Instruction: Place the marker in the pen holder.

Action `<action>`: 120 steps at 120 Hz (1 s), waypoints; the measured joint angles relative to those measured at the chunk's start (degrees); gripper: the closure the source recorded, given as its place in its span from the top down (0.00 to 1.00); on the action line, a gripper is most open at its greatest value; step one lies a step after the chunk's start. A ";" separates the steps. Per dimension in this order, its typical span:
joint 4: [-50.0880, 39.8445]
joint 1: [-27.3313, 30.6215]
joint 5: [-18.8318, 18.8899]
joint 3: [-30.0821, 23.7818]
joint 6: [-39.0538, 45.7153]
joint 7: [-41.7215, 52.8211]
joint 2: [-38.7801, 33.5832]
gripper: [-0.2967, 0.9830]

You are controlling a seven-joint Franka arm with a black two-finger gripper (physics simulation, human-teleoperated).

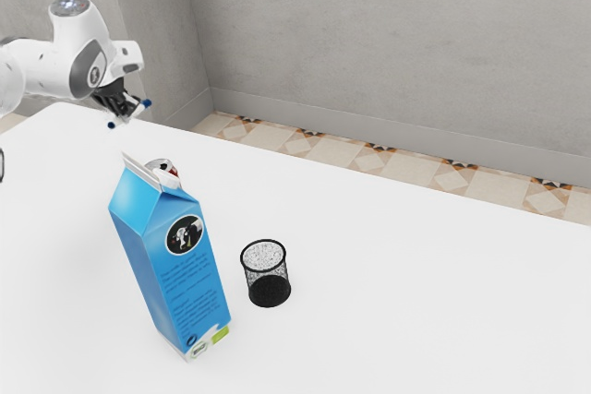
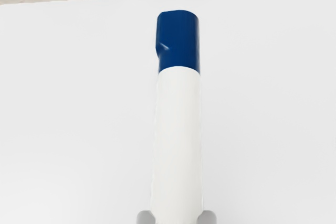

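Where walls (image 1: 388, 43) meet, seemingly concrete, white table (image 1: 416, 311)

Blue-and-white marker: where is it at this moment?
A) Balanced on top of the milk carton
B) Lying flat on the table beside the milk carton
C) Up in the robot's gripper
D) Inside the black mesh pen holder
C: the wrist view shows the marker pinched in the gripper, a fingertip on either side, and the exterior view shows it raised, well apart from the black mesh pen holder.
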 joint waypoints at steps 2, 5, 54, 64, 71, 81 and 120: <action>1.43 -0.01 0.11 -0.34 0.01 -0.02 0.96 0.15; 3.14 -0.12 0.26 -0.99 0.04 -0.08 2.26 0.15; 5.58 -11.82 2.28 -5.76 0.52 -3.28 4.59 0.15; 5.29 -14.07 2.39 -6.19 0.37 -4.60 4.66 0.15; 4.58 -15.37 2.38 -6.34 0.17 -5.72 4.67 0.15; 4.05 -16.85 2.41 -6.46 -0.18 -7.36 5.03 0.15; 2.47 -23.73 2.62 -6.35 -2.45 -14.28 5.63 0.15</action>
